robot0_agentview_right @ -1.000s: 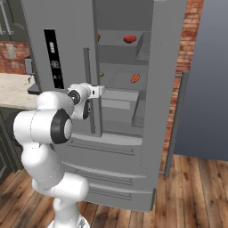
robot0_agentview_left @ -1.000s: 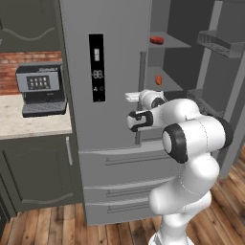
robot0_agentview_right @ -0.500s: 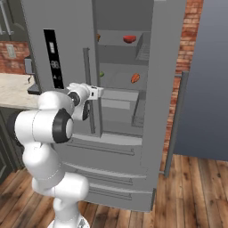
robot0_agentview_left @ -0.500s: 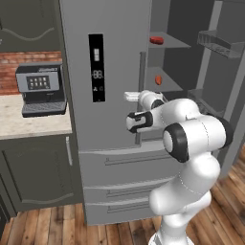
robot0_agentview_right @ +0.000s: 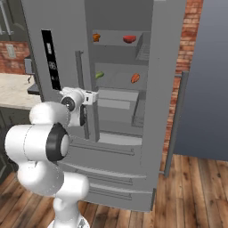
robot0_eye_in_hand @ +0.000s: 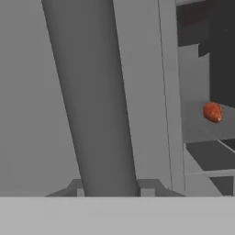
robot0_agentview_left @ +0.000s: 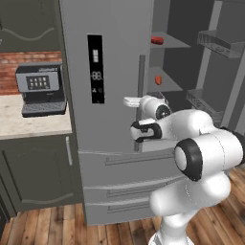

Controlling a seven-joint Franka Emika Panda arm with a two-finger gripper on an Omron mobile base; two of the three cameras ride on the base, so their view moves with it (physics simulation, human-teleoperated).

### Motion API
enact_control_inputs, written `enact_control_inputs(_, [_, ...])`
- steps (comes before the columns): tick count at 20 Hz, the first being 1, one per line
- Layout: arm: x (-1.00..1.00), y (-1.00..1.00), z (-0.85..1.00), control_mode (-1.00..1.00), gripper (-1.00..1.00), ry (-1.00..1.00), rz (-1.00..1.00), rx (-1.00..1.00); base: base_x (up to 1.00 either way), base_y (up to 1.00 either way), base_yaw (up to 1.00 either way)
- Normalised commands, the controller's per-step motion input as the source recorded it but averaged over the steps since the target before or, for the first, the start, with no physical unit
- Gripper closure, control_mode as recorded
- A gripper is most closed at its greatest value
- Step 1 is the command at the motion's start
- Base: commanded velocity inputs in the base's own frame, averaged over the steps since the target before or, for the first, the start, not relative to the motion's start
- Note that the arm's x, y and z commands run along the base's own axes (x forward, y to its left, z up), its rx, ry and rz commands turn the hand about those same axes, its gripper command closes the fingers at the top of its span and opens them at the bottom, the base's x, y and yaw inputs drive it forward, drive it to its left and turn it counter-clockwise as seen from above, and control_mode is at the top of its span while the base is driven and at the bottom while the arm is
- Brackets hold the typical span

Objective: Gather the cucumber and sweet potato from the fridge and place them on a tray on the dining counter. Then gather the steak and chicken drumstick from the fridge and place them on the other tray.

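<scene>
My gripper (robot0_agentview_left: 140, 102) is at the vertical handle (robot0_agentview_left: 141, 72) of the fridge's slightly open left door, about halfway up the bar, and shut on it. In the hand view the handle (robot0_eye_in_hand: 92, 101) runs as a thick grey bar down the middle. The right half of the fridge stands open. Inside, a green cucumber (robot0_agentview_right: 99, 75) and an orange sweet potato (robot0_agentview_right: 135, 78) lie on the middle shelf. On the top shelf are a red steak (robot0_agentview_right: 129, 38) and an orange-brown chicken drumstick (robot0_agentview_right: 96, 37). The sweet potato (robot0_eye_in_hand: 212, 112) also shows to the right of the handle.
The fridge's right door (robot0_agentview_left: 222, 72) is swung wide open, with wire bins on its inside. A coffee machine (robot0_agentview_left: 40, 88) stands on the counter (robot0_agentview_left: 28, 127) left of the fridge. Freezer drawers (robot0_agentview_left: 124, 186) lie below the doors. A brick wall (robot0_agentview_right: 189, 40) flanks the fridge.
</scene>
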Motion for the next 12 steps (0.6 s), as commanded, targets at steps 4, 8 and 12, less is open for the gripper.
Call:
enact_control_inputs(4, [-0.74,0.24,0.16,-1.0,1.0,0.22,0.05,0.0,0.0,0.0,0.0])
enact_control_inputs(8, [-0.7,0.46,0.13,-1.0,1.0,0.34,0.0,-0.05,0.0,0.0,0.0])
enact_control_inputs(12, [-0.61,0.53,0.0,-1.0,1.0,0.33,0.0,-0.06,0.0,0.0,0.0])
